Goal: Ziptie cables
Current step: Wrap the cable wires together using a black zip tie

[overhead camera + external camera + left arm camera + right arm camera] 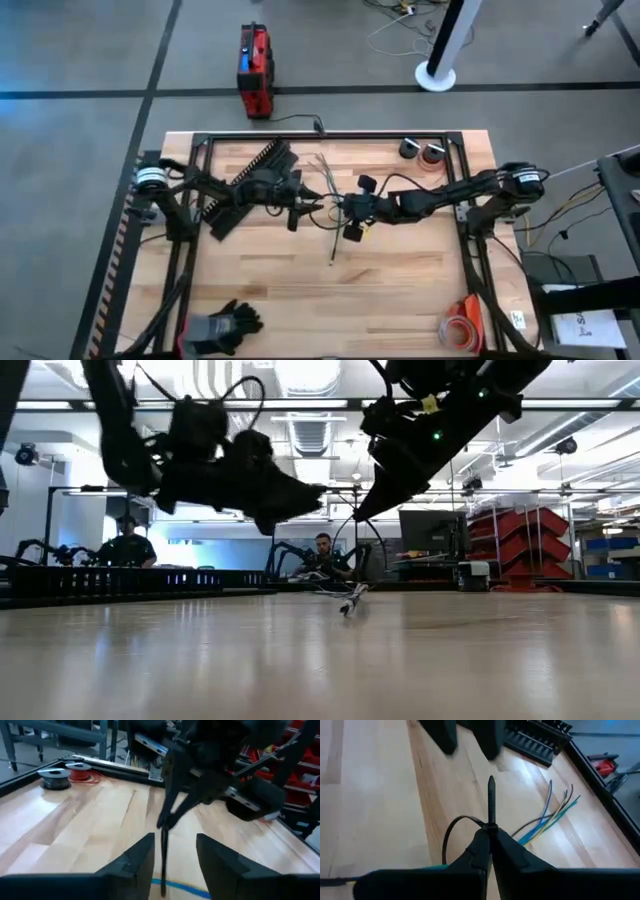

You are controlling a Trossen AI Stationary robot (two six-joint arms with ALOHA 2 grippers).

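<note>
Black plastic makes up the thin zip tie [490, 802], and the right end effector [490, 837] has its fingers pressed together on it. The tie is already bent into a loop, and its pointed tail sticks straight out past the fingertips. In the wrist view, the loop looks wide and slack, and the bunch of wires runs through it.

The cables [325, 170], a small bunch of thin green, pale and dark wires, lie on the pale wooden worktop [400, 290] in the middle, a little to the far side. Their loose ends fan out toward the far edge. They lie just beside the two arms, and whether either arm touches them cannot be told.

The left end effector [172, 865] hangs above the worktop with its fingers spread and nothing between them. It faces the right one, close by, near the middle of the worktop.

So the task looks only partly done. The tie has a loop, and the wires are already inside it, but it is still loose. What is likely left is to pull the tail tight.
</note>
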